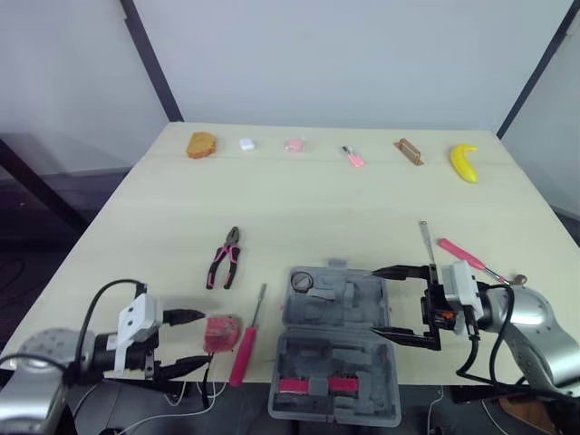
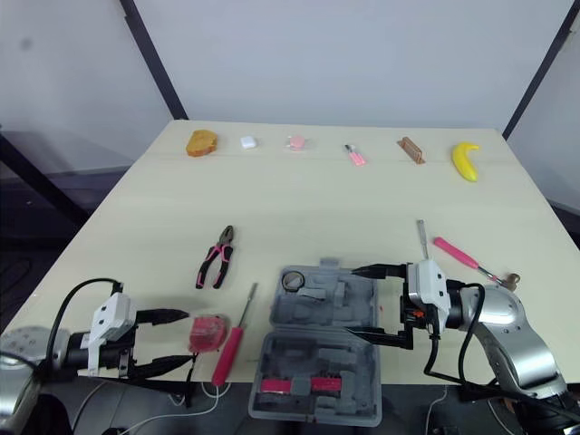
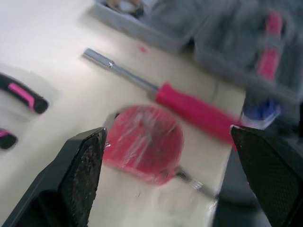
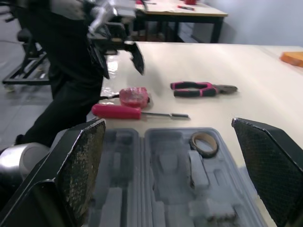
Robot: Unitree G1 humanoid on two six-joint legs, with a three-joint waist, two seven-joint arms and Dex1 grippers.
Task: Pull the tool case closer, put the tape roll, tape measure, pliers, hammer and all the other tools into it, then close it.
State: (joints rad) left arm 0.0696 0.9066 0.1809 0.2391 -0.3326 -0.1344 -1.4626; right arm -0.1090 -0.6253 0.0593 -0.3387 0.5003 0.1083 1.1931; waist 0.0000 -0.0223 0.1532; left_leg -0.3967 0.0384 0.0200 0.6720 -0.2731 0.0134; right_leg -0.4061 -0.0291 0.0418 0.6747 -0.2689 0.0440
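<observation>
The grey tool case (image 1: 349, 313) lies open flat at the table's front edge, with the tape roll (image 1: 302, 280) in its far left corner. My right gripper (image 1: 378, 302) stands open, its fingers straddling the case's right end. The red tape measure (image 1: 220, 333) lies left of the case, just in front of the tips of my open left gripper (image 1: 201, 340); the left wrist view has the tape measure (image 3: 144, 143) between the fingers. A red-handled screwdriver (image 1: 246, 340) lies between tape measure and case. Pink-handled pliers (image 1: 225, 258) lie farther back. A pink-handled hammer (image 1: 471, 258) lies right of the case.
A thin metal rod (image 1: 423, 240) lies beside the hammer. Along the far edge sit an orange piece (image 1: 201, 145), a white piece (image 1: 246, 143), two pink items (image 1: 294, 144), a brown block (image 1: 409, 151) and a banana (image 1: 464, 162). Cables hang at the front edge (image 1: 195, 394).
</observation>
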